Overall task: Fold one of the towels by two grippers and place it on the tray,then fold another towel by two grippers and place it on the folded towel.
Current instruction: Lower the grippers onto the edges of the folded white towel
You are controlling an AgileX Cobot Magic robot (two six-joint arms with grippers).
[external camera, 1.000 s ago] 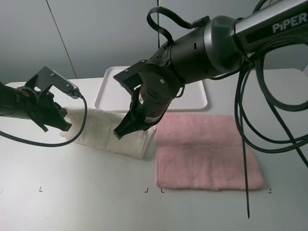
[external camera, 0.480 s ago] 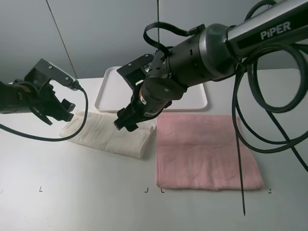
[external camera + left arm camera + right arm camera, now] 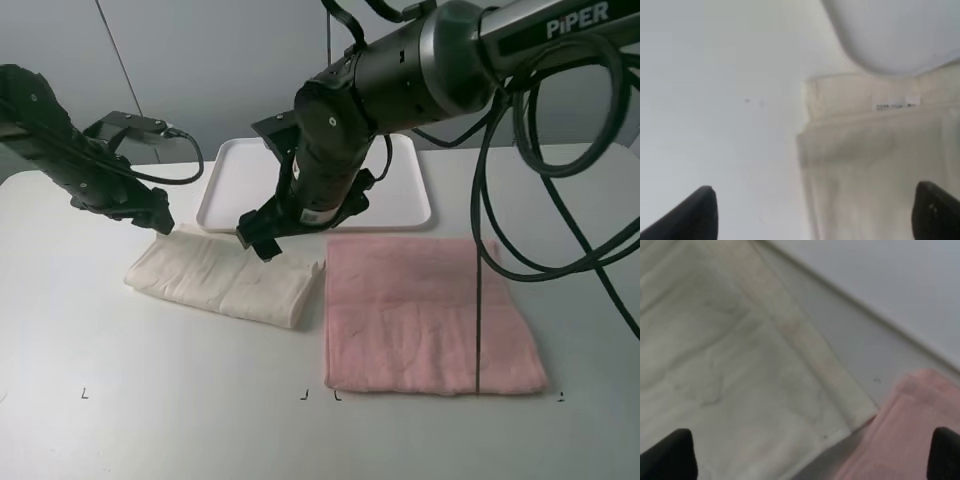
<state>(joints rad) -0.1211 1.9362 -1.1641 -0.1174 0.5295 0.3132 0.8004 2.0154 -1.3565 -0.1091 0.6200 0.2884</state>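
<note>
Right arm (image 3: 450, 60) marked "PiPER". Cream towel (image 3: 225, 280), folded, lies on the table (image 3: 150, 380) at 7 o'clock of the tray (image 3: 240, 180), long axis 10-to-4 o'clock; its small label (image 3: 895, 105) is illegible. Pink towel (image 3: 420, 310) at its 3 o'clock. Left gripper (image 3: 158, 218) and right gripper (image 3: 258, 243): fingers apart, empty.

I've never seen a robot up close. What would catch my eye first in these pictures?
The thick black arm reaching in from the right dominates, its right pincer open over the far edge of the folded cream towel left of centre. Beside it a pink towel lies flat, and a white tray sits behind both.
</note>
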